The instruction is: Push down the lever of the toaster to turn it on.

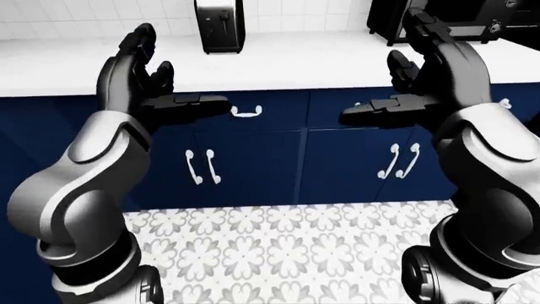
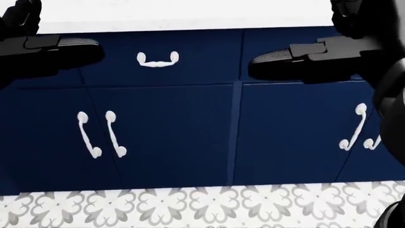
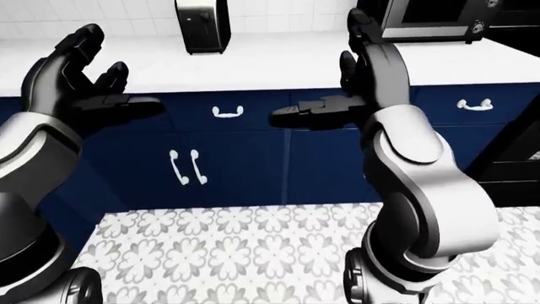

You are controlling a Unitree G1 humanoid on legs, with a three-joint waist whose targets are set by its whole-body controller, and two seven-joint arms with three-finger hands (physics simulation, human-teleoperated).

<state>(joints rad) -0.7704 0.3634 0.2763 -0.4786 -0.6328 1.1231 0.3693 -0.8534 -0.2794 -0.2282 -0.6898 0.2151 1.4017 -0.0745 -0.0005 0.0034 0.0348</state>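
The toaster [image 1: 219, 25], black with a silver face, stands on the white counter [image 1: 295, 63] against the tiled wall, at the top of the left-eye view. Its lever is too small to make out. Both hands are raised in the space before the cabinets, well short of the toaster. My left hand [image 1: 173, 73] is open, fingers up and thumb pointing right. My right hand [image 1: 384, 76] mirrors it, open, thumb pointing left. Neither touches anything. In the head view only the thumbs and palms show along the top edge.
A dark microwave [image 3: 430, 19] sits on the counter to the right of the toaster. Navy cabinet doors and drawers [image 2: 171, 133] with white handles run below the counter. Patterned grey floor tile [image 1: 287, 247] lies between me and the cabinets. A dark appliance front [image 3: 519, 126] borders the right edge.
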